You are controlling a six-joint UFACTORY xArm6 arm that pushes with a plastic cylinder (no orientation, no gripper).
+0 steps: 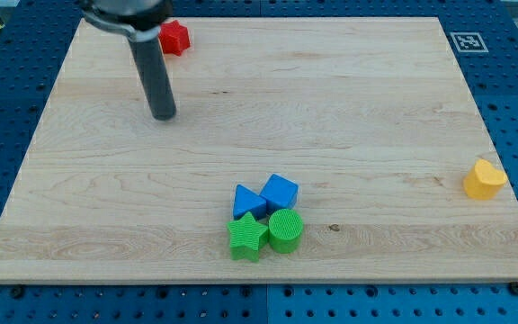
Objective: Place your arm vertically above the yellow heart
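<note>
On wooden board (331,90) | my tip (163,115) top-left, no jaws | yellow heart (484,179) right edge

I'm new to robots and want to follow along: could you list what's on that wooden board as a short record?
board: wooden board
my tip, near the view's top left, touching no block
red block: star-like, top left, behind the rod
yellow heart, right edge, far from my tip
bottom-centre cluster: blue triangle, blue cube, green star, green cylinder
</note>
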